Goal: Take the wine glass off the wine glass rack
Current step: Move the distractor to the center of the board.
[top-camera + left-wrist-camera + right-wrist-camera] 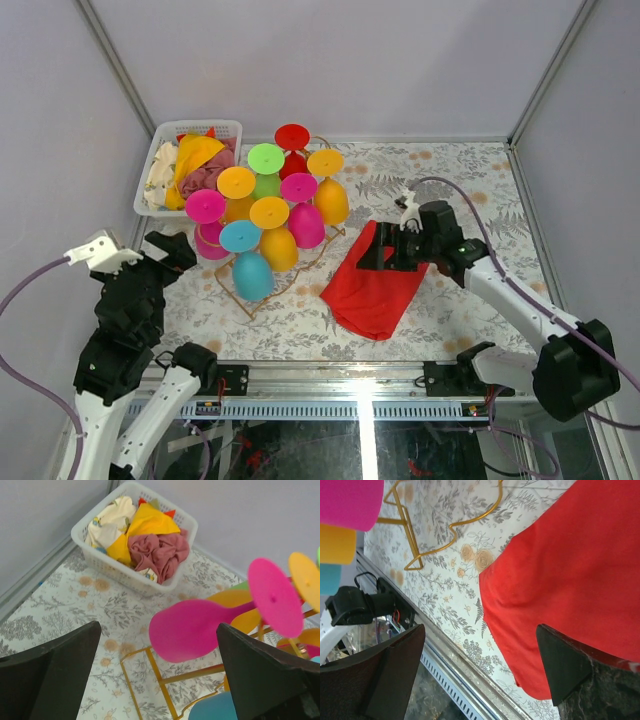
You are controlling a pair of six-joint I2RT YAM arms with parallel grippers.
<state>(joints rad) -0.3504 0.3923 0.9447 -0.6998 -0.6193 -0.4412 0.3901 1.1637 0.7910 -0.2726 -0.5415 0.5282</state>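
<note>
Grey walls (pixel 350 60) box a floral table (pixel 470 175) holding the wine glass rack (pixel 161 681); both jaws stand released.

Gold wine glass rack (pixel 161 681) holds colourful glasses (pixel 270 215).

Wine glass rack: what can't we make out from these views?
- Left wrist: wine glass rack is cut off at the bottom edge, and the pink glass covers its upper part.
- Top external: the rack's rails are mostly hidden under the glasses.
- Right wrist: the red cloth is cut off by the top and right edges.
</note>
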